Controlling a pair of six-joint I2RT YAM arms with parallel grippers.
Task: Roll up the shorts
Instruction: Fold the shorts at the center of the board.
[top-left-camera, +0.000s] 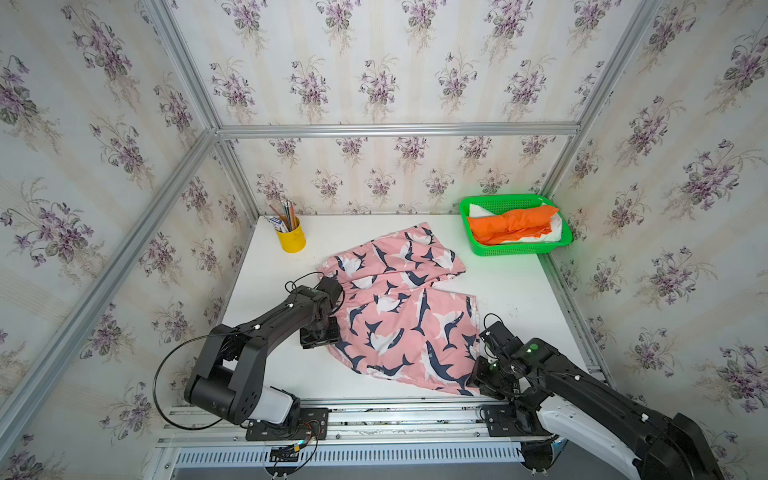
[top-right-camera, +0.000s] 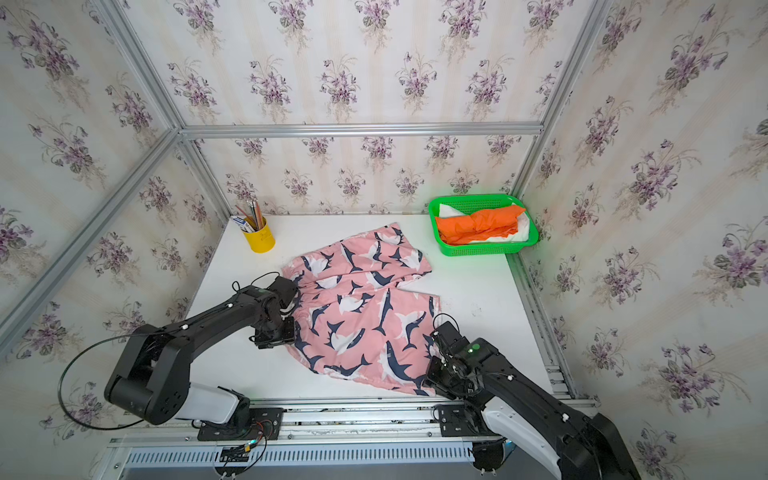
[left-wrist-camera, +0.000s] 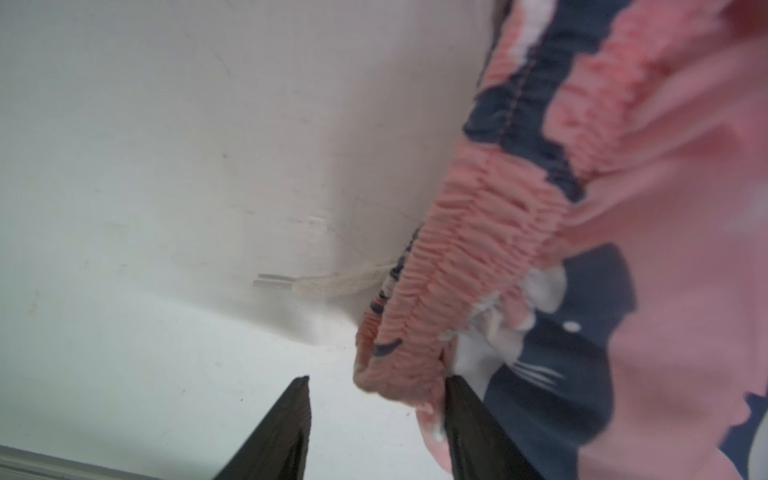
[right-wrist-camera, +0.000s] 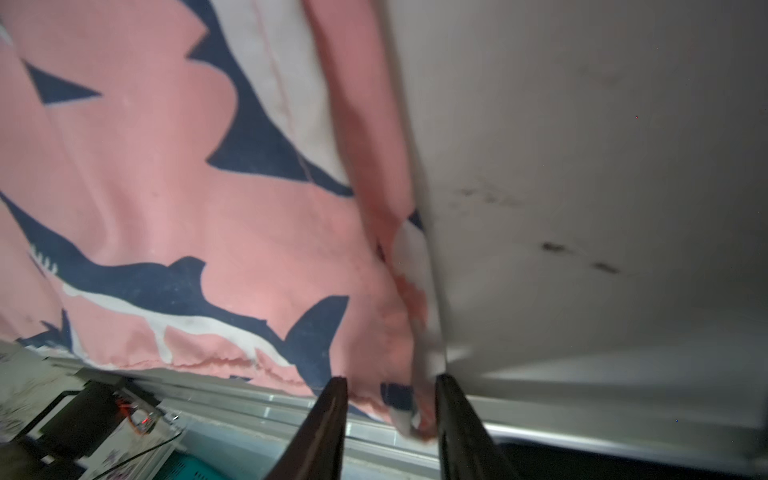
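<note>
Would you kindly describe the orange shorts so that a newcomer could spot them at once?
Look to the far right corner of the white table, where a green basket stands. The orange shorts lie bundled inside it on top of white shorts; no other cloth is bright orange.

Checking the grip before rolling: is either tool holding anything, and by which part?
Nothing clamped yet. The left tool straddles the shark shorts at the waistband, the right tool at a hem corner; both jaws stand apart.
</note>
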